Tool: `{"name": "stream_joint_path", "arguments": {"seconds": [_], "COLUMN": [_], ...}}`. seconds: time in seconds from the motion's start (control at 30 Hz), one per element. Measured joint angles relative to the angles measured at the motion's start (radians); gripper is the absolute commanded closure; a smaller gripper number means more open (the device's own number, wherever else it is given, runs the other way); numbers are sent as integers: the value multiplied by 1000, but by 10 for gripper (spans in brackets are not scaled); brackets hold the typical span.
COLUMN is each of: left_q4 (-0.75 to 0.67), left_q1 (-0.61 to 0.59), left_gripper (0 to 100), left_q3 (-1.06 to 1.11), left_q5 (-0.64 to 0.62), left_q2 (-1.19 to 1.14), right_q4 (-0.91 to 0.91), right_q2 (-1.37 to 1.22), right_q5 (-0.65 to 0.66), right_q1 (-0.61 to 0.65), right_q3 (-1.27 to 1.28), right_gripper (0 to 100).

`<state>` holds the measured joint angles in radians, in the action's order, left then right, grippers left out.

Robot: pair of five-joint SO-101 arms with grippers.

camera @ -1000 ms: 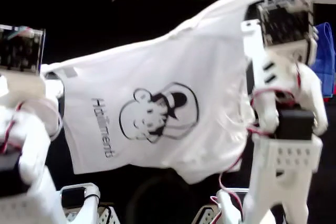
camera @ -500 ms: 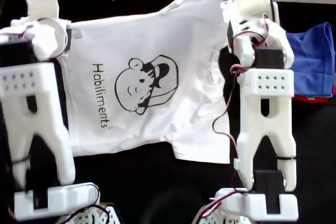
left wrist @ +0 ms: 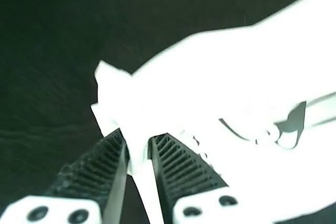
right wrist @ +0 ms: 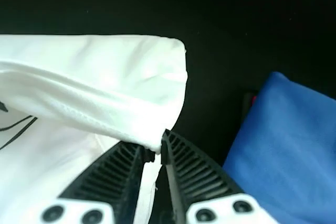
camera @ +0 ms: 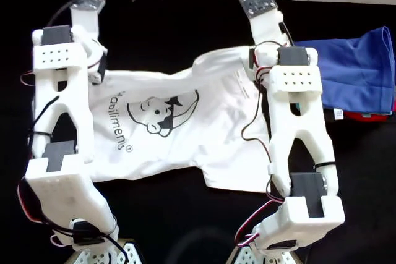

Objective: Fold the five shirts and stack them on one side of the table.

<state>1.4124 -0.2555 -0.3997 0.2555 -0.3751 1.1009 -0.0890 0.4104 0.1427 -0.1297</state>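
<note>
Left gripper (left wrist: pixel 137 153) pinches white shirt (left wrist: pixel 231 87) edge between ribbed black fingers (left wrist: pixel 181 166); cloth spreads ahead over black table (left wrist: pixel 63 35).

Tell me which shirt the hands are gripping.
The white shirt with the black drawing, pinched by the left hand and the right hand. The blue shirt lies apart, untouched.

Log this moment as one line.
left hand: shut on white shirt | right hand: shut on white shirt | white shirt: far edge held up, rest on table | blue shirt: right side
</note>
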Motion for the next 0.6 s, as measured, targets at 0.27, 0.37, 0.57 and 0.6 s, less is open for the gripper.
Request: {"name": "stream_joint_path", "arguments": {"seconds": [0.27,0.37,0.57,0.6], "left_q4": [256,330,342,341], "left_q1": [9,18,25,29], "left_gripper": [991,991,991,991], "left_q3": [-64,-60,186,247], "left_q5": [0,0,55,61], "left_q2": [3,54,256,292], "right_q4": [169,175,153,144], "right_q2": [84,209,486,539], "right_q5": [0,0,0,0], "right_q1": [0,2,2,2], "right_q3": [21,110,428,489], "right_gripper": [993,993,993,993]}}
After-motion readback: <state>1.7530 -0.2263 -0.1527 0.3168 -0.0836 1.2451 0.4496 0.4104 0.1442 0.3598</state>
